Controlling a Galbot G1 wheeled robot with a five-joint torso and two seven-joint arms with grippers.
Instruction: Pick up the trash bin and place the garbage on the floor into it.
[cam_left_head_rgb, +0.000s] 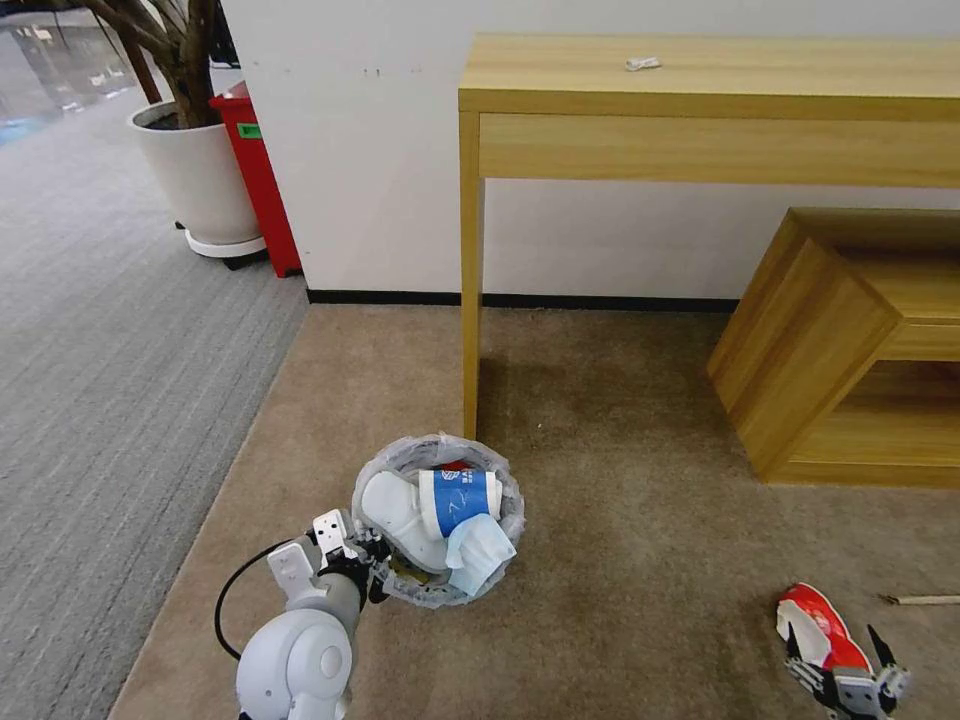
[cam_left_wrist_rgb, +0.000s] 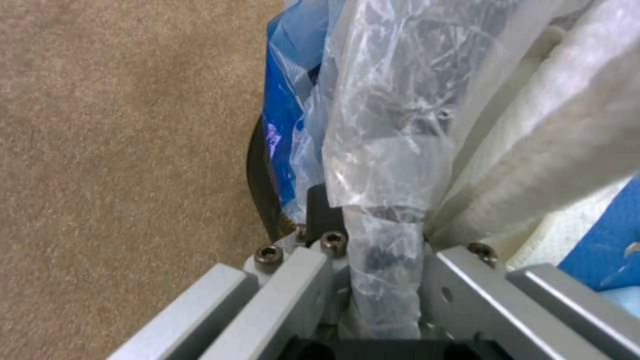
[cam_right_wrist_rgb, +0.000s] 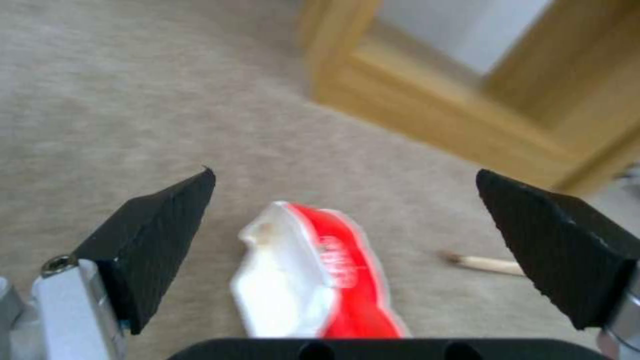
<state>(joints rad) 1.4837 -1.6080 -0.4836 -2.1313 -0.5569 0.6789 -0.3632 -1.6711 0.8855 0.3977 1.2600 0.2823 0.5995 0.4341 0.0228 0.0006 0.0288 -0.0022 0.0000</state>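
Nearest, the right gripper (cam_right_wrist_rgb: 347, 235) hangs spread wide over the red wrapper (cam_right_wrist_rgb: 320, 280) on the floor (cam_left_head_rgb: 620, 560); lower squarely so both pads straddle it. Left of the wrapper, the left gripper (cam_left_wrist_rgb: 380, 280) clamps the trash bin (cam_left_head_rgb: 438, 520) rim. The wooden stick (cam_left_head_rgb: 920, 600) lies just beyond.

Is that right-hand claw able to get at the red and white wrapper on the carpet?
Probably yes. The right gripper hangs open just above the red wrapper, which lies between its fingers with bare floor around it. The wooden stick lies apart, off to one side.
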